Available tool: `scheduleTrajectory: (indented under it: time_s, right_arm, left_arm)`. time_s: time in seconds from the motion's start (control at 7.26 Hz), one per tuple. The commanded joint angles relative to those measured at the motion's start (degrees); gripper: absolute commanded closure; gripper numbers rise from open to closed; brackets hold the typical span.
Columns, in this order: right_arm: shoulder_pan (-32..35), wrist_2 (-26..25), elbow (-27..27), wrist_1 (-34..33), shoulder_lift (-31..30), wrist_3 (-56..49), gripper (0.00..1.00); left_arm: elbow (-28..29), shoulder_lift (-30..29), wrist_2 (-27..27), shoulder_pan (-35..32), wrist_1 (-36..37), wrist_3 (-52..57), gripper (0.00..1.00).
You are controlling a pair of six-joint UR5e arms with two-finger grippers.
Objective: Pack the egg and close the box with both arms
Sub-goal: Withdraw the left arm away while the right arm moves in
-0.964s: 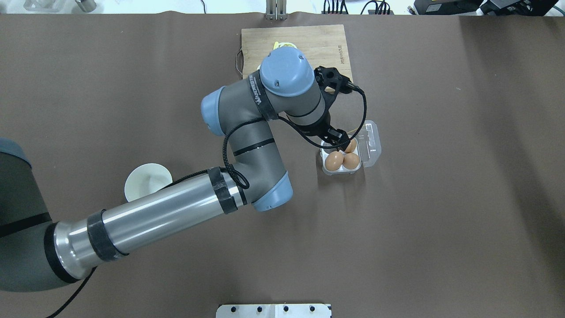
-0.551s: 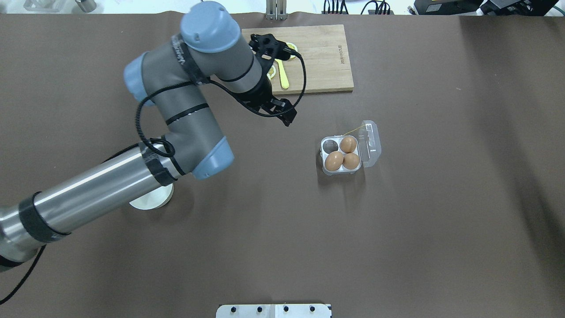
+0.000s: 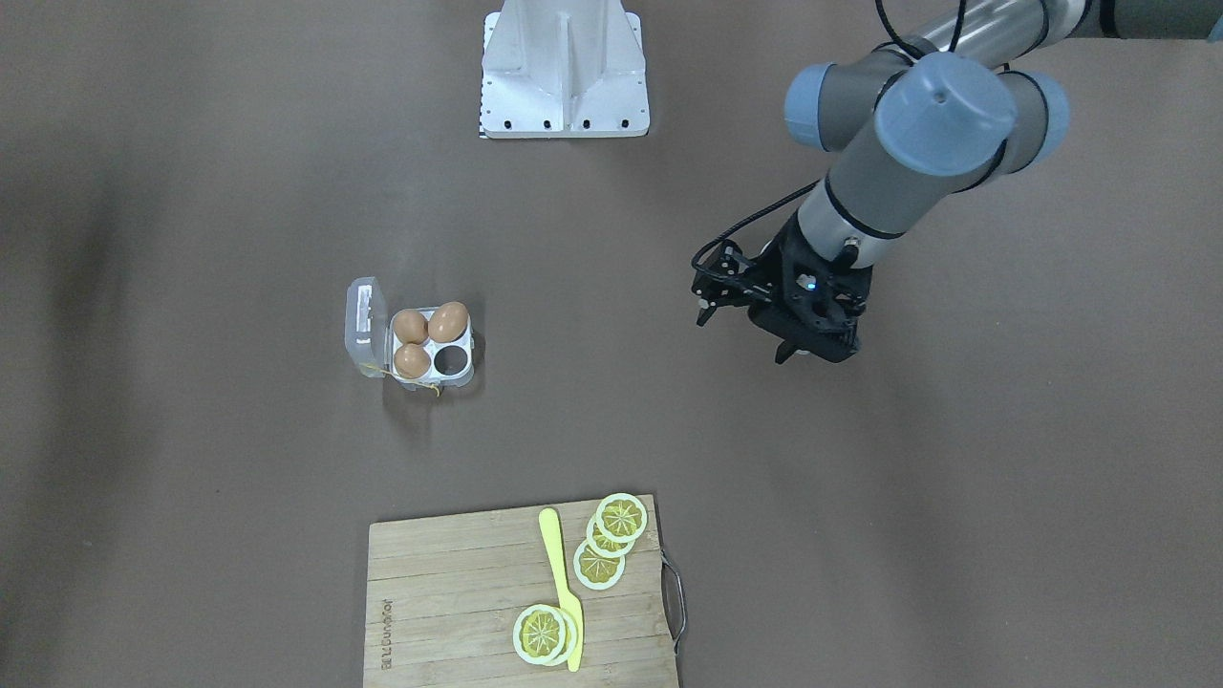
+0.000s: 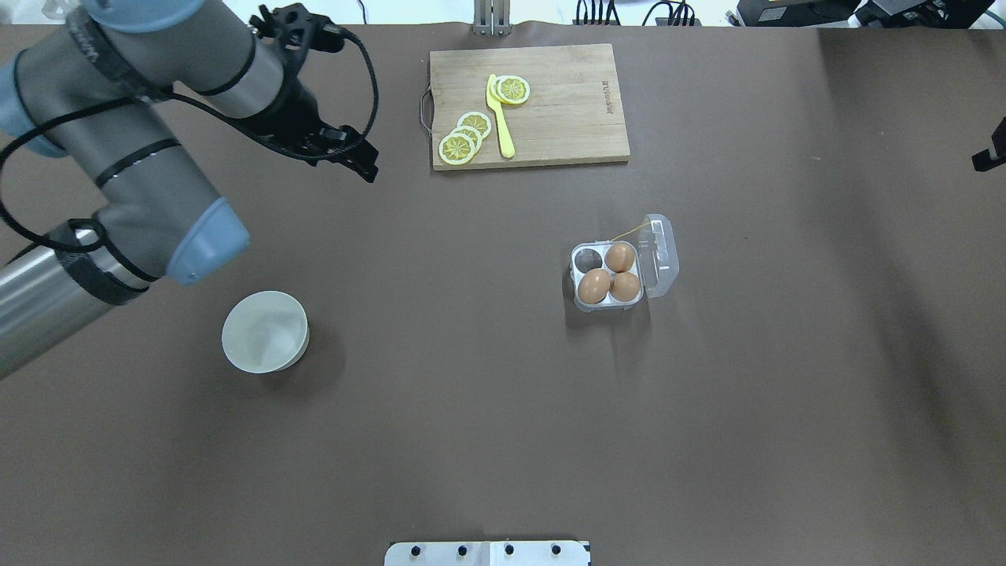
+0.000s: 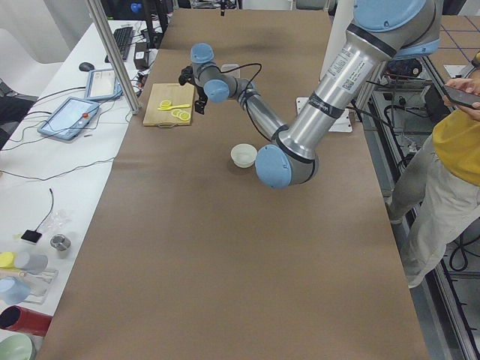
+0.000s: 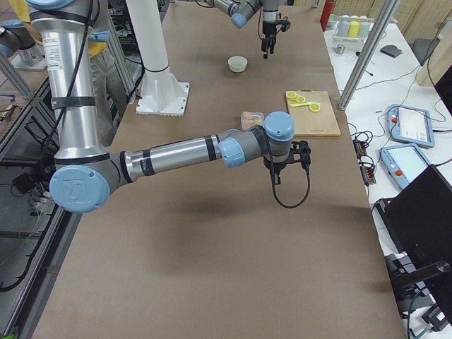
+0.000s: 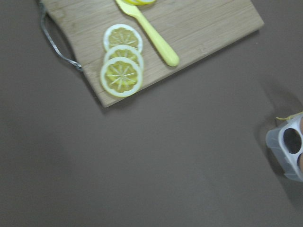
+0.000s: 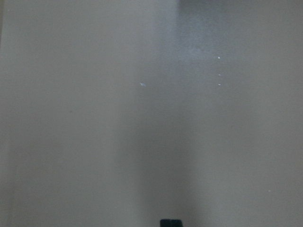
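Note:
The box [image 4: 583, 277] stands open in mid-table, its clear lid [image 4: 660, 253] laid out flat beside it. Three light-brown eggs [image 4: 620, 257] fill three cells; the cell nearest the board is empty [image 4: 589, 258]. The box also shows in the front view [image 3: 467, 342] and at the left wrist view's edge [image 7: 288, 147]. My left gripper [image 4: 357, 153] is far to the box's left, open and empty, above bare table. Only a black bit of my right gripper [image 4: 989, 153] shows at the right edge; it is shut.
A white bowl [image 4: 265, 342] stands near the left arm. A wooden cutting board [image 4: 566, 94] with lemon slices [image 4: 458, 147] and a yellow knife [image 4: 500, 126] lies at the far edge. The white stand [image 3: 564, 67] is at the robot's base.
My left gripper has lifted off the box and swung far to the left, empty. The three eggs stay in the box. A bit of the right gripper has come into view.

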Motion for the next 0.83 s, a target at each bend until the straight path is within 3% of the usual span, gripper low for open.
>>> scheduleTrajectory:
  time_s: [0.0, 0.69]
  right_arm:
    - [-5.9, 0.4, 0.1, 0.8, 4.0, 6.8, 1.0]
    - [-17.5, -2.9, -2.2, 0.8, 12.4, 14.7, 1.0]
  left_arm:
    - [-2.4, 6.5, -1.2, -5.0, 0.1, 3.2, 0.03]
    - [-6.6, 24.5, -3.1, -18.5, -0.9, 16.7, 0.03]
